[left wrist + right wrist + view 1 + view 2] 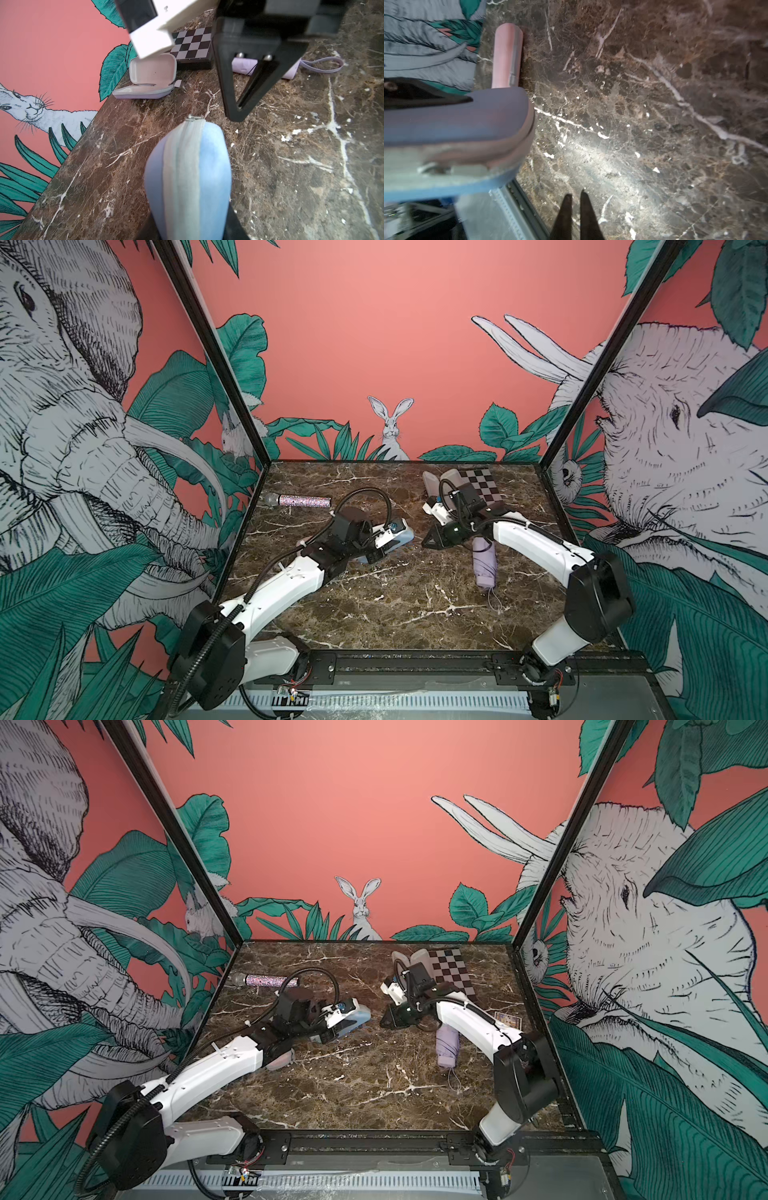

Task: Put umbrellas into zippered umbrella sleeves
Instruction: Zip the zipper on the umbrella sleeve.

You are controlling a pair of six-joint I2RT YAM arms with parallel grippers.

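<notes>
We saw the left arm stretched low from its base toward mid-table, with the left gripper (388, 543) clamped on the zipped-up blue sleeve (187, 176), whose end poked out past the fingers. The right arm was bent hard at the elbow and reaching in toward that end, the right gripper (574, 204) empty with its jaws just a crack apart. The lilac umbrella (485, 562) lay on the marble table (395, 614), partly under that wrist, and the lilac sleeve (152, 72) sat open at the back.
</notes>
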